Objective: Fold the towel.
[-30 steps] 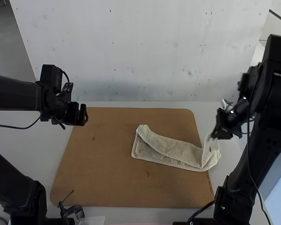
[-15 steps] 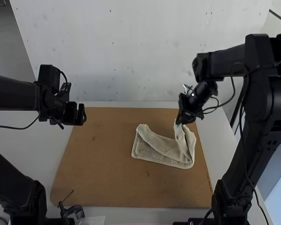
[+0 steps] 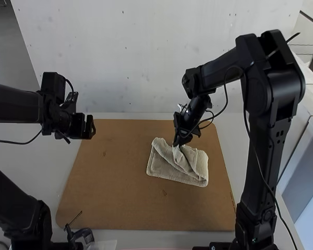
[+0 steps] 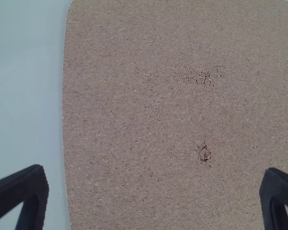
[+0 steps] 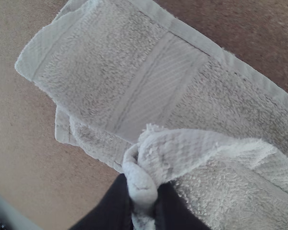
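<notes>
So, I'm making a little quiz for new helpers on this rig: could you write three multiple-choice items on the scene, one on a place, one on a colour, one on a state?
1. Where is the towel?
A) On the brown board
B) On the floor
C) Draped over the left arm

2. What colour is the towel?
A) Bright red
B) Dark blue
C) Pale beige

3. What is the state of the right hand?
A) Open, away from the towel
B) Shut on a bunched bit of towel
C) Shut on a cup

Right letters:
1: A, the high view shows the towel lying on the board.
2: C, its cloth is pale beige in the high view.
3: B, the right wrist view shows bunched cloth pinched between the hand's fingers.
</notes>
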### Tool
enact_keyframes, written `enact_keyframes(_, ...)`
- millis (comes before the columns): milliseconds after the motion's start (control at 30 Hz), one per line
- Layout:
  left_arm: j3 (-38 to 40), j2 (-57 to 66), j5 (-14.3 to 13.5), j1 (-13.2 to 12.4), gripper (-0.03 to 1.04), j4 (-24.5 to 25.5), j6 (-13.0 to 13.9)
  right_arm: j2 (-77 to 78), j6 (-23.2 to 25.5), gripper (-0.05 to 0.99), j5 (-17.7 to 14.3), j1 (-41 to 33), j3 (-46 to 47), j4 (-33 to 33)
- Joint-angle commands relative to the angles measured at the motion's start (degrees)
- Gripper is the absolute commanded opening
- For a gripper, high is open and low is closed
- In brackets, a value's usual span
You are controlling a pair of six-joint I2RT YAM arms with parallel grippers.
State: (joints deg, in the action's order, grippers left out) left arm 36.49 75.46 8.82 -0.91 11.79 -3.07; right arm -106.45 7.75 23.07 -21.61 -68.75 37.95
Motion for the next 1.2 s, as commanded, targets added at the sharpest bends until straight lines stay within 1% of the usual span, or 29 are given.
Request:
enact_keyframes(0,-0.72,-0.49,0.76,-0.59,0.99,-0.72,-0.09,-1.04,2.36,0.02,0.05,-1.86,-3.76,-0.16)
enact_keyframes(233,-1.33,-0.58,1.02,-0.94,0.99,-1.33,0.08,-4.46,4.56,0.02,0.40,-4.06,-8.07,-0.69)
enact_keyframes(367,-1.60,-0.75,1.38,-1.47,0.99,-1.33,0.35,-6.40,5.00,0.02,0.92,-5.55,-9.38,-0.95)
enact_keyframes(733,-1.95,-0.40,1.73,-2.52,0.99,-1.60,1.14,-10.97,6.23,0.03,0.57,-10.56,-12.37,-2.71)
enact_keyframes(767,-2.04,-0.31,1.73,-2.52,0.99,-1.68,1.14,-11.50,6.31,0.12,0.40,-10.74,-12.72,-2.71)
enact_keyframes(800,-2.12,-0.23,1.73,-2.52,0.99,-1.95,1.14,-11.76,6.31,0.27,0.31,-10.91,-12.99,-2.71)
enact_keyframes(867,-2.12,-0.14,1.73,-2.52,0.99,-2.04,1.23,-12.20,6.31,0.50,0.31,-11.00,-13.51,-2.45)
enact_keyframes(933,-2.12,-0.05,1.82,-2.61,0.99,-2.04,1.31,-12.29,6.31,0.91,0.13,-11.00,-13.78,-2.53)
enact_keyframes(967,-2.12,-0.05,1.90,-2.70,0.99,-2.04,1.31,-12.37,6.31,0.96,-0.22,-11.00,-13.95,-2.53)
enact_keyframes(1167,-2.21,-0.05,2.08,-2.96,0.99,-2.04,1.58,-11.23,6.75,0.96,-0.22,-9.68,-15.10,-2.27)
